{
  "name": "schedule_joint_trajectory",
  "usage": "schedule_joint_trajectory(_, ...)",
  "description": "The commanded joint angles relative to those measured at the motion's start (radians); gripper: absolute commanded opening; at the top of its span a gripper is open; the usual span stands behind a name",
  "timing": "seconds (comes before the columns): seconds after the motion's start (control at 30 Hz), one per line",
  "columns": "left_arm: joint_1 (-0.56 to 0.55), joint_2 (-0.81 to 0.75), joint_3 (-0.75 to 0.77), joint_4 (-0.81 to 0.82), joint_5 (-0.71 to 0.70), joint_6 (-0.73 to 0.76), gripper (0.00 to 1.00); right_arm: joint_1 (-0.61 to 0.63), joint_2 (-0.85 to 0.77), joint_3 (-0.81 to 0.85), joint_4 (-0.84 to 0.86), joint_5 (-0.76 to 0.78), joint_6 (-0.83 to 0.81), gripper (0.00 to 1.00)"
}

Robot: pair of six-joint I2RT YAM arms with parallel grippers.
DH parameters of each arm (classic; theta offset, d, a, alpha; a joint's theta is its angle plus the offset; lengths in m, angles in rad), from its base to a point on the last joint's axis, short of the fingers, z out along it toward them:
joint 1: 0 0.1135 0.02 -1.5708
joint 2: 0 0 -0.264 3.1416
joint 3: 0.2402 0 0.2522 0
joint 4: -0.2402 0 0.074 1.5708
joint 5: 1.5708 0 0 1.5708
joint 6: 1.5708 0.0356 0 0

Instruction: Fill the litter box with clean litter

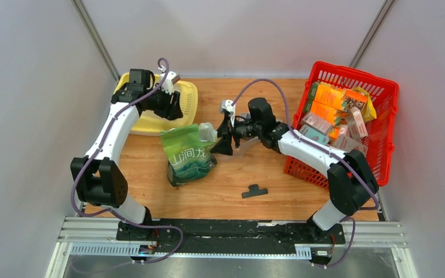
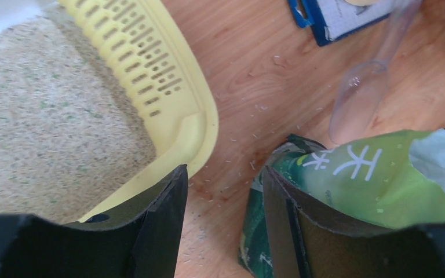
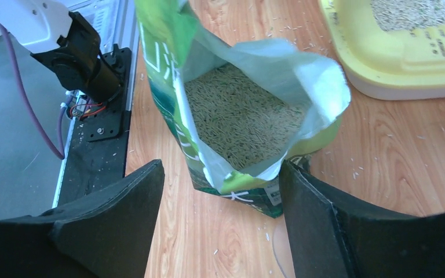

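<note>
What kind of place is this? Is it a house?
Probably a robot lab booth, not a house: plain grey walls, two robot arms bolted to a metal rail, a small wooden table.

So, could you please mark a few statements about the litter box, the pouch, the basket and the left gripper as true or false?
1. The green pouch stands open with litter inside. True.
2. The litter box is empty. False: litter lies in it.
3. The red basket, on the table's right side, holds cartons. True.
4. The left gripper is clamped on the pouch. False: its fingers stand apart with nothing between them, over the gap between box and pouch.
</note>
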Motion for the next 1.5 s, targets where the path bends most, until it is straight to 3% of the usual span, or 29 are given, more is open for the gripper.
schedule_joint_trajectory(0.0, -0.005, -0.008, -0.029, 0.051, 0.137, -0.051, 0.57, 0.042, -0.020, -0.015, 0.117, -0.004, 0.010, 0.74)
schedule_joint_trajectory(0.4, -0.045, -0.011, -0.087, 0.053, 0.203, -0.040, 0.54, 0.073, -0.017, -0.047, 0.156, 0.108, -0.032, 0.66)
schedule_joint_trajectory(0.5, -0.057, 0.000, -0.092, 0.053, 0.216, -0.037, 0.53, 0.073, -0.016, -0.058, 0.180, 0.114, -0.047, 0.58)
schedule_joint_trajectory(0.63, -0.074, 0.023, -0.086, 0.054, 0.226, -0.034, 0.52, 0.073, -0.011, -0.058, 0.202, 0.105, -0.046, 0.36)
schedule_joint_trajectory(0.67, -0.077, 0.026, -0.083, 0.056, 0.226, -0.036, 0.52, 0.071, -0.010, -0.058, 0.209, 0.107, -0.046, 0.35)
schedule_joint_trajectory(1.13, -0.149, 0.045, -0.107, 0.079, 0.319, -0.048, 0.49, 0.073, 0.032, -0.007, 0.222, 0.170, -0.058, 0.19)
schedule_joint_trajectory(1.47, -0.185, 0.023, -0.158, 0.074, 0.348, -0.043, 0.48, 0.066, 0.007, -0.021, 0.191, 0.174, -0.096, 0.19)
